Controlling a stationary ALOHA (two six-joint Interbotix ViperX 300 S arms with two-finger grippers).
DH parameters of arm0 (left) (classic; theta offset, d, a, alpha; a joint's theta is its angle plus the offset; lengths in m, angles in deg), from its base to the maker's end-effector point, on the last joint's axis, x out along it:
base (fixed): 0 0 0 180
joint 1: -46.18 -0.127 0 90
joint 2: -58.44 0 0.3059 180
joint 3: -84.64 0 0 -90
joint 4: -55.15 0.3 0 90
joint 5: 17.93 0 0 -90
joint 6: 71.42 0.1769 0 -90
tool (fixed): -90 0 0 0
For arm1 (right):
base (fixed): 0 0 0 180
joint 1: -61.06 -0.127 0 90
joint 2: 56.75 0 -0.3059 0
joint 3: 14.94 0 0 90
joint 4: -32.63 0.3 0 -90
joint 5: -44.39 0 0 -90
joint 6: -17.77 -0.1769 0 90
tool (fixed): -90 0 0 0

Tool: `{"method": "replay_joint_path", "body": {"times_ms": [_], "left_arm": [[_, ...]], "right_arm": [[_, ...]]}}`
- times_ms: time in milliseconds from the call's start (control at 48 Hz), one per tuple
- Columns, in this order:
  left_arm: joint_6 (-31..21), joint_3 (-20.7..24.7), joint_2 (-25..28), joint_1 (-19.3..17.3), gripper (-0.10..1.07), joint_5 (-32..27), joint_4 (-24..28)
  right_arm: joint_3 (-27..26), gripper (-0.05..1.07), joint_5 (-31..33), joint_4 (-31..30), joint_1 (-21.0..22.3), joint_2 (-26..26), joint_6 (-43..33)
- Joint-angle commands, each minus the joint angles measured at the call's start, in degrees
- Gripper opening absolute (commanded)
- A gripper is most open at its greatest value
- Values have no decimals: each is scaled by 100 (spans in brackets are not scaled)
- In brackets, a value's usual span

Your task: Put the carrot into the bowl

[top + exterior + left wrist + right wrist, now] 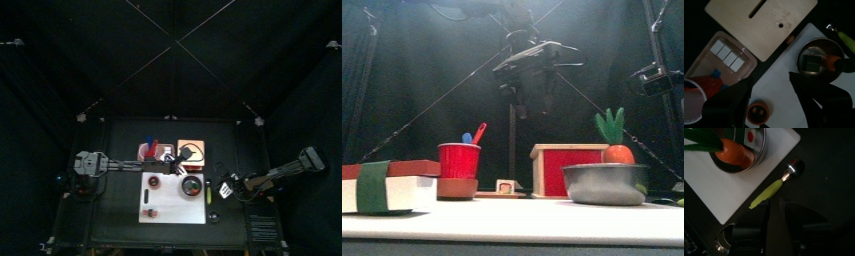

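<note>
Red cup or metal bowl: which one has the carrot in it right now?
The grey metal bowl: the orange carrot with green leaves sticks up out of it. The red cup holds only a blue and a red utensil.

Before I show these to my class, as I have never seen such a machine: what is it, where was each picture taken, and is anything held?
This is a robot with two black arms, each ending in two fingers. One picture looks straight down, one looks level from the front edge of the table, and two come from cameras on the wrists. On the table lie a white mat, a metal bowl with the carrot already in it, a red cup, a red box, a wooden board and a green-handled spoon. The left gripper hangs above them, fingers wide open and empty. The right arm rests at the table's right side.
</note>
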Motion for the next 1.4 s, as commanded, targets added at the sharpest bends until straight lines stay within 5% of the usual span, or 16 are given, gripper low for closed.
{"method": "replay_joint_path", "body": {"times_ms": [0, 292, 604, 771, 917, 1375], "left_arm": [[-53, -422, -571, -9, 93, 281, 255], [-571, -2575, -2320, -35, 93, 2136, 624], [-642, -5203, -4386, -44, 92, 4931, 984], [-624, -6240, -5177, -88, 92, 6267, 1362], [-606, -6565, -5388, -114, 92, 6741, 1468], [-571, -6732, -5388, -316, 92, 6750, 1635]], "right_arm": [[-211, 66, -26, 220, 141, 26, 18], [-431, 66, -492, -642, 290, 53, 18], [-501, 66, -1230, -1336, 431, 149, 44], [-536, 66, -1301, -1626, 466, 176, 26], [-536, 66, -1301, -1644, 615, 202, 26], [-519, 66, -1318, -1573, 765, 308, 26]]}}
